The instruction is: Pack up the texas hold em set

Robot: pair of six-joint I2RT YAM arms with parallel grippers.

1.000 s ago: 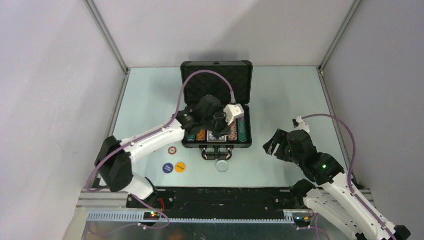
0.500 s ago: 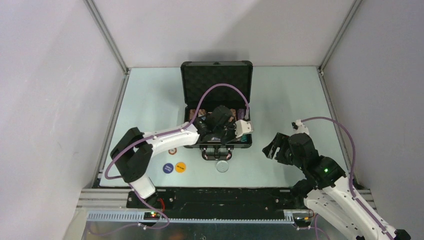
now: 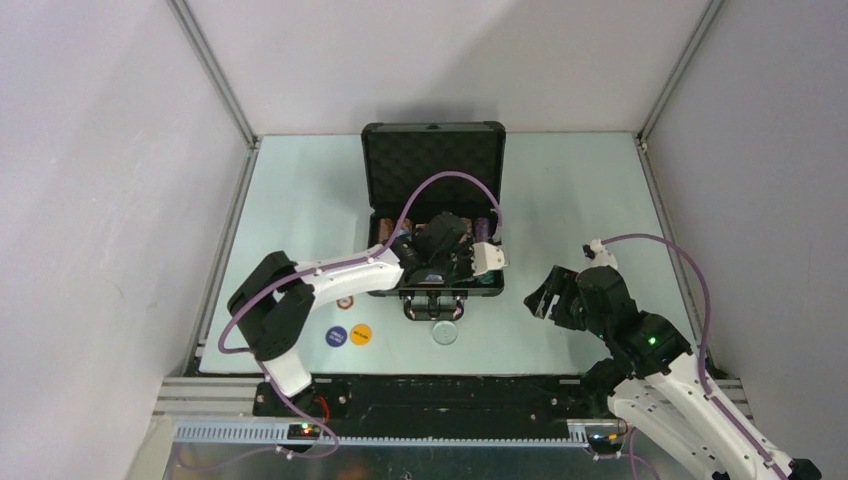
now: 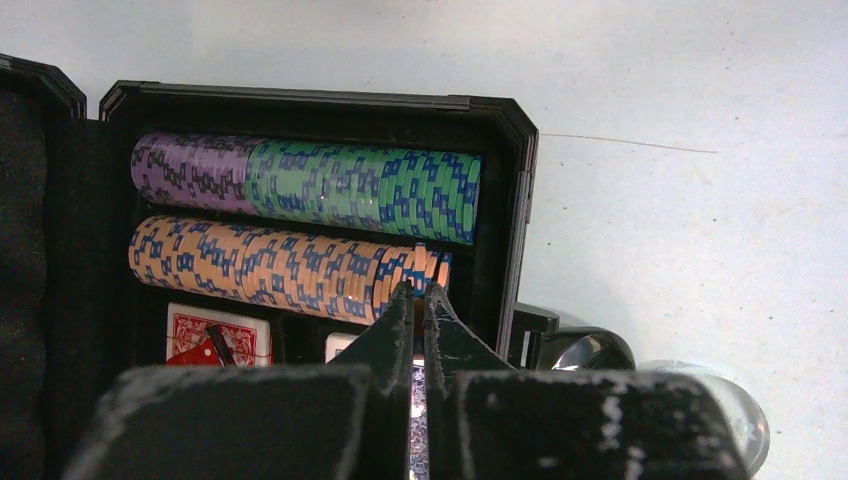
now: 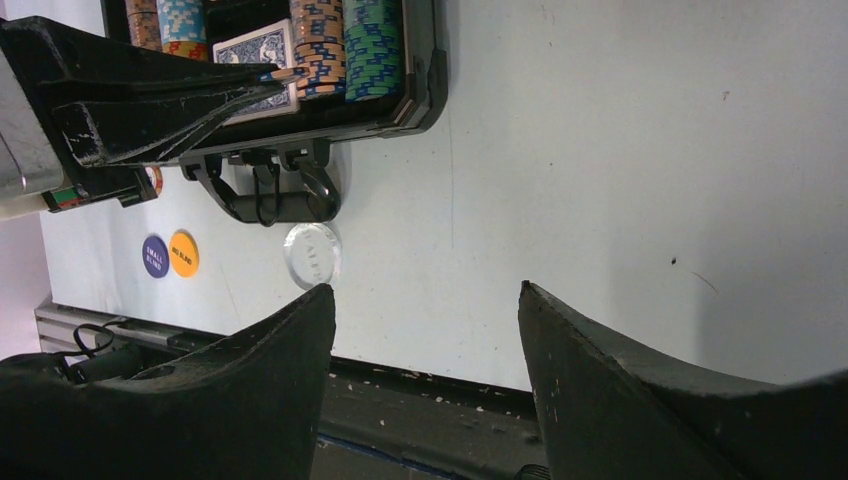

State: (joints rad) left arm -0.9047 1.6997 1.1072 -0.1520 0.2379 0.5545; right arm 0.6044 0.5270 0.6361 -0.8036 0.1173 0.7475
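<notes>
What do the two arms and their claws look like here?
The left arm and the right arm both have white links with black joints. Each trails a looped purple cable. A small green light glows on the right arm. The left claw and the right claw are black and tapered, scuffed pale along the edges.

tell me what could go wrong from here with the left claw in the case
The shut left claw sits at the end of the orange chip row; a sideways nudge might topple the leaning end chips. The clear button lies right by the case handle, so shifting the case could knock it away.
</notes>
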